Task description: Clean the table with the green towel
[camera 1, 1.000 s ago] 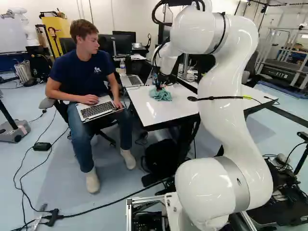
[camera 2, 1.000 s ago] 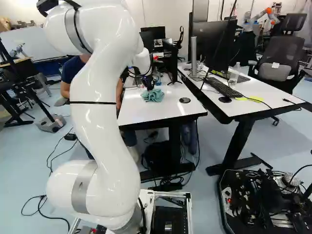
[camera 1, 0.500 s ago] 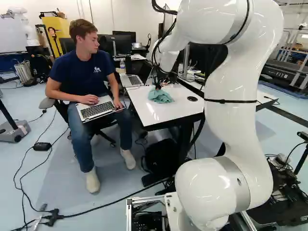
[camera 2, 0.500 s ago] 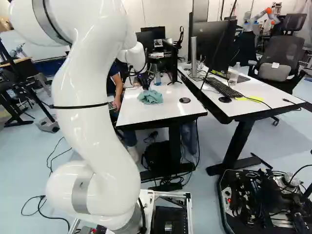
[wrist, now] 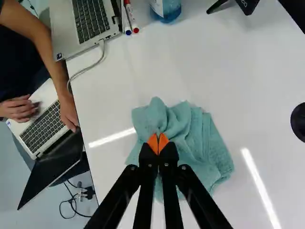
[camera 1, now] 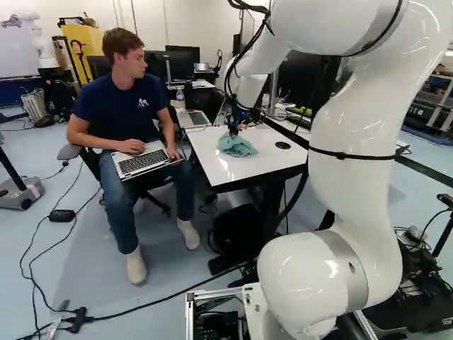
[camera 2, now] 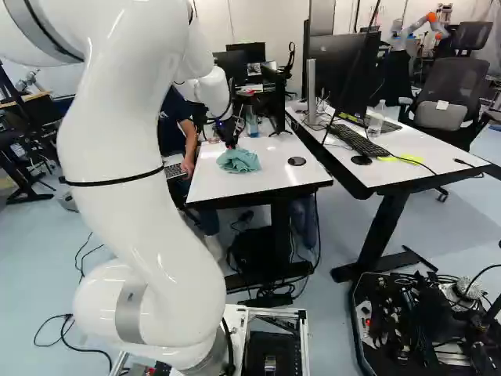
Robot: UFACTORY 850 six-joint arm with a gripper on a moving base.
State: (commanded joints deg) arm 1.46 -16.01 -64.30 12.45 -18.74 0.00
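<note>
At the towel on the white table point(camera 2: 235, 185), my gripper point(camera 1: 233, 129) reaches down from the far side in the left base view. The wrist view has the orange tips of the gripper point(wrist: 158, 139) pressed together, shut on a raised fold of the green towel point(wrist: 198, 136). The rest of the cloth lies crumpled on the tabletop, spread ahead of the fingers and to one side. In the right base view the towel point(camera 2: 239, 160) sits near the middle of the table, below the gripper.
A laptop point(wrist: 88, 24), two markers point(wrist: 130, 19) and a blue bottle point(wrist: 166, 8) stand at the table's far part. A seated person with a laptop point(camera 1: 145, 161) is beside one edge. A black disc point(camera 2: 297, 161) is set in the tabletop. Another desk point(camera 2: 391, 176) adjoins.
The gripper and towel have moved together a little toward the base along the tabletop. The upper arm has swung, rightward in the left base view and leftward in the right. The base has not moved.
</note>
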